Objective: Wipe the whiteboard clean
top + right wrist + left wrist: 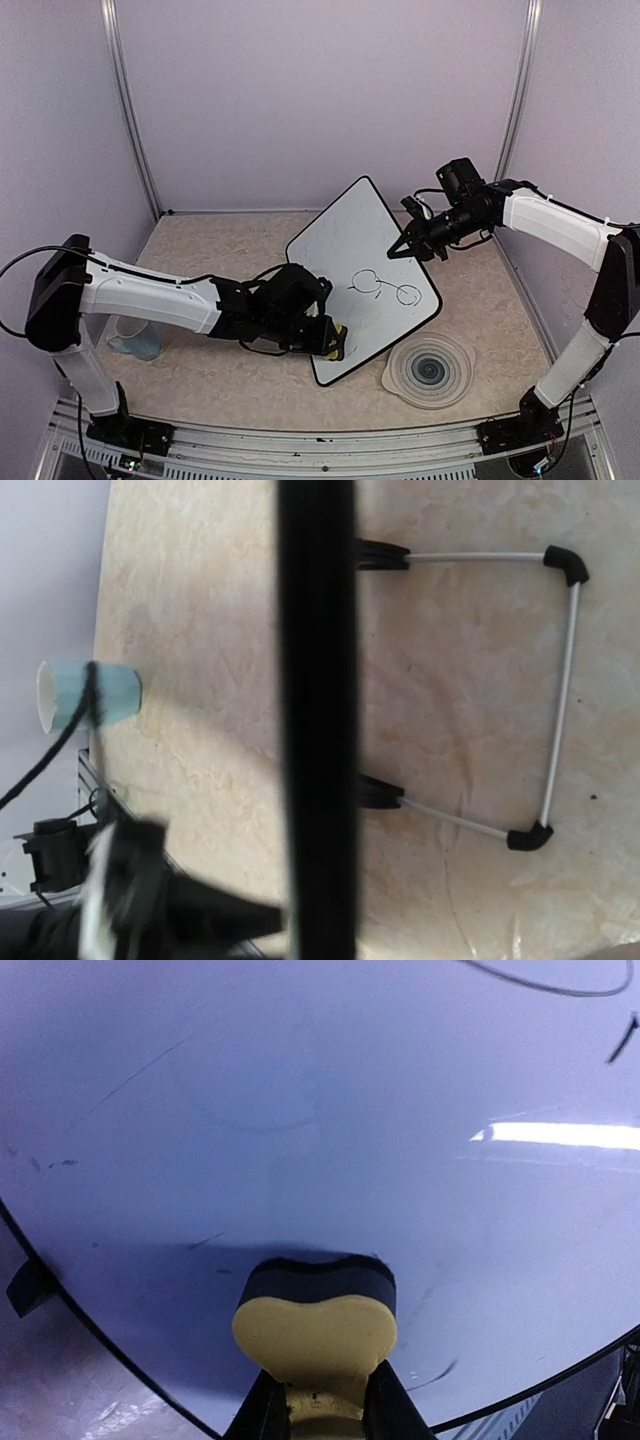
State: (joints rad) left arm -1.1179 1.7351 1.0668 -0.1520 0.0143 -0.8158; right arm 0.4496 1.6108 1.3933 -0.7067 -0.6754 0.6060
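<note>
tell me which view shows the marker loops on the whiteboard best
Top external: the marker loops show whole on the whiteboard. Left wrist catches only stroke ends at its top edge; right wrist shows none.

you see a white whiteboard [345, 235] with black loops, a yellow-and-black eraser [315, 1332], a grey ringed plate [428, 371], a pale blue cup [118, 693].

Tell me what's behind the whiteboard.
A thin wire stand with black corner caps, resting on the table. From above, the whiteboard covers it completely, so only the right wrist view shows it.
</note>
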